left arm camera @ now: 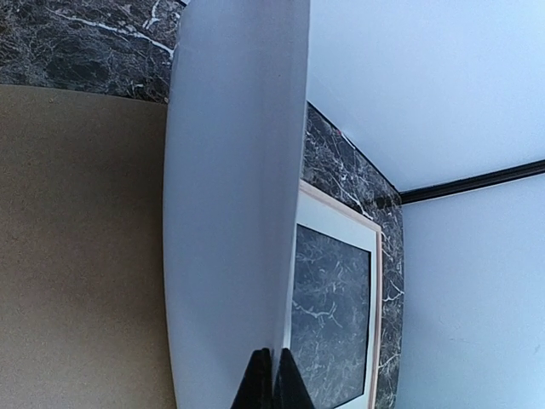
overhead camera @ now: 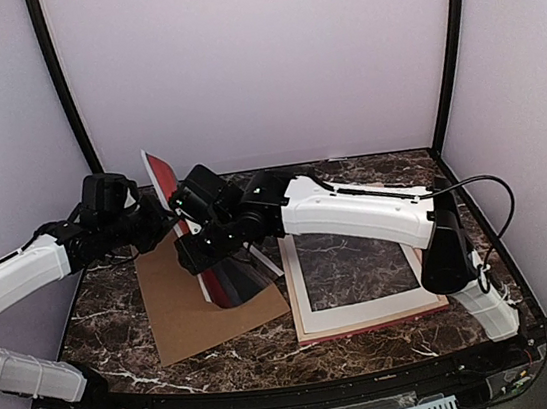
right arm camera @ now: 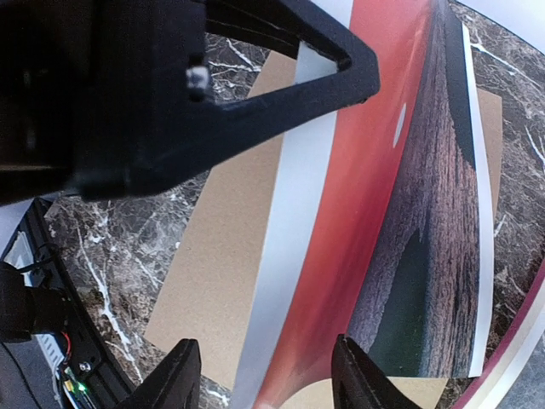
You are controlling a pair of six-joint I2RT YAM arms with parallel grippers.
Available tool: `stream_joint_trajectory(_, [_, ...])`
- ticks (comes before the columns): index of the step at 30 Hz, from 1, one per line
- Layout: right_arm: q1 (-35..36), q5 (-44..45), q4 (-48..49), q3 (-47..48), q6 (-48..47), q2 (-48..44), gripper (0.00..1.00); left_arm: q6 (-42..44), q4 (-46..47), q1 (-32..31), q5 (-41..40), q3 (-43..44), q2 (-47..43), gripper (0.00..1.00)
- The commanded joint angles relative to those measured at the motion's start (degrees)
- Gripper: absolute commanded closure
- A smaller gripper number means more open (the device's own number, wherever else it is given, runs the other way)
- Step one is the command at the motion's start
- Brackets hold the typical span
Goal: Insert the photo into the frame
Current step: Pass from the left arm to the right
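- Pinching the photo (right arm camera: 375,204) by one edge, the left tool (left arm camera: 273,362) is closed on the print and holds it up on edge, bowed, over the brown backing board (overhead camera: 197,315) on the marble-patterned worktop (overhead camera: 117,316). Whether the print's low end rests on the board cannot be told.
- The right tool (right arm camera: 268,358) stands wide, its two fingers straddling the print's near edge without visibly touching it.
- The frame (overhead camera: 370,324) lies flat to the right, just beside the board, with a white window mat (overhead camera: 363,309) lying in it. The photo is not yet in it.
- Done well, this step likely calls for the right tool to close on the white border so both arms share the sheet. They could then carry it level over the frame and lower it square to the opening without creasing the bend.
- No brand, label or legible writing appears in any view.
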Motion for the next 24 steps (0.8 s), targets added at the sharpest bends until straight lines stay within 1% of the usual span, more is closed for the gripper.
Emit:
stream_joint_trajectory(1, [0.6, 4.3, -1.4, 1.6, 0.5, 1.5, 0.49, -0.8, 1.2, -1.1, -1.3, 1.9, 0.0, 1.0])
stream_joint_trajectory(5, [0.6, 5.9, -2.1, 1.8, 0.6, 1.8, 0.61, -0.9, 1.4, -1.8, -1.3, 2.0, 0.2, 1.0])
stream_joint_trajectory(11, [0.6, 7.6, -3.4, 2.5, 0.8, 2.0, 0.76, -0.9, 1.6, -2.5, -1.3, 2.0, 0.3, 0.99])
stream_joint_trajectory(14, [0.6, 9.1, -4.3, 2.4, 1.0, 1.7, 0.82, -0.7, 1.5, -2.7, -1.4, 2.0, 0.2, 0.95])
stream_joint_trajectory(19, [0.6, 10.9, -5.2, 2.2, 1.2, 0.8, 0.98, 0.0, 1.3, -2.7, -1.8, 2.4, 0.0, 0.91])
stream_joint_trajectory(20, [0.5, 11.3, -5.3, 2.3, 1.2, 0.6, 1.0, 0.2, 1.3, -2.7, -1.8, 2.5, -0.1, 0.9])
stream_joint_trajectory(24, [0.6, 11.9, -5.7, 2.0, 1.2, -0.1, 1.0, 1.8, 0.7, -2.7, -2.1, 3.8, -0.4, 0.83])
